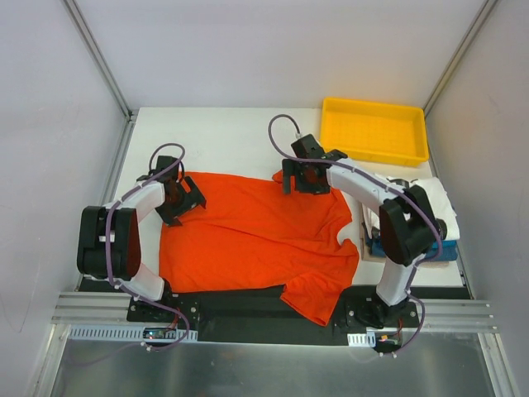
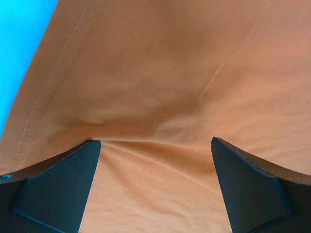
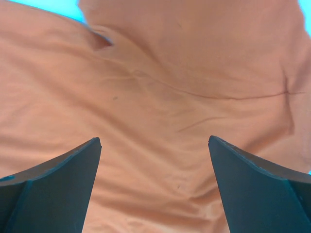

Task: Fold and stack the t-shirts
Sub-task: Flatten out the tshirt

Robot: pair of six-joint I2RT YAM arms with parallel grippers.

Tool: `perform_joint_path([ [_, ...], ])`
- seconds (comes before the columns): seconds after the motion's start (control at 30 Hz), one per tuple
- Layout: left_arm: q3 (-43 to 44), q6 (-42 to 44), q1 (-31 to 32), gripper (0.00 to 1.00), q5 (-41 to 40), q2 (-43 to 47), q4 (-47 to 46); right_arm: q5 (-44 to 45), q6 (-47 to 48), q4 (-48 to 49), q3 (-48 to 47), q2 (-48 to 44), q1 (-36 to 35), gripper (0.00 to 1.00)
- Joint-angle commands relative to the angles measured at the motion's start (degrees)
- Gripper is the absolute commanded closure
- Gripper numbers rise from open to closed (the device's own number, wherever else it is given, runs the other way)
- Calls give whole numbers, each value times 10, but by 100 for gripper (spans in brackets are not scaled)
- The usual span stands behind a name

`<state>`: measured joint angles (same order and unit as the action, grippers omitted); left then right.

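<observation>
Yellow tray (image 1: 376, 132) far right; folded shirts (image 1: 436, 197) behind right arm (image 1: 364, 186).

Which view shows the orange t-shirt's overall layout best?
Top external: the whole orange t-shirt lies spread on the table, outline and sleeves visible. Both wrist views show only close-up wrinkled orange cloth; the left wrist catches a stitched hem.

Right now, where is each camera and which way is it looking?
Top: above and behind the robot, looking down; left gripper and right gripper show, open at the shirt.
Left wrist: on the left gripper's wrist, facing the shirt up close; its fingers show.
Right wrist: the same on the right; its fingers show.
Shared: all three see the shirt.
</observation>
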<state>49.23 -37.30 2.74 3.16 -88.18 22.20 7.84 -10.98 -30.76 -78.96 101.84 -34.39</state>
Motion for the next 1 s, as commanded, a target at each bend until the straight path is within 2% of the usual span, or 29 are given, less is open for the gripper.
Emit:
perform_joint_path([
  [0.0, 32, 15, -13, 1, -2, -35, 18, -31, 6, -33, -29, 64, 20, 3],
  [0.33, 93, 28, -24, 1, -9, -86, 39, -74, 27, -60, -109, 183, 69, 3],
  [0.43, 132, 34, -24, 1, -10, -118, 50, -100, 42, -80, -170, 230, 85, 3],
  [0.57, 215, 41, -40, 1, -11, -169, 72, -116, 64, -135, -315, 326, 105, 3],
  [0.6, 230, 43, -42, 1, -11, -192, 76, -121, 69, -147, -380, 343, 110, 3],
  [0.67, 273, 43, -48, 1, -13, -225, 93, -140, 69, -165, -429, 384, 124, 3],
  [0.7, 286, 42, -56, 1, -8, -234, 97, -148, 69, -164, -469, 394, 129, 3],
  [0.83, 354, 39, -71, 1, 17, -269, 104, -162, 72, -131, -533, 433, 144, 3],
  [0.97, 383, 41, -72, 1, 31, -275, 109, -169, 83, -71, -538, 429, 144, 4],
])
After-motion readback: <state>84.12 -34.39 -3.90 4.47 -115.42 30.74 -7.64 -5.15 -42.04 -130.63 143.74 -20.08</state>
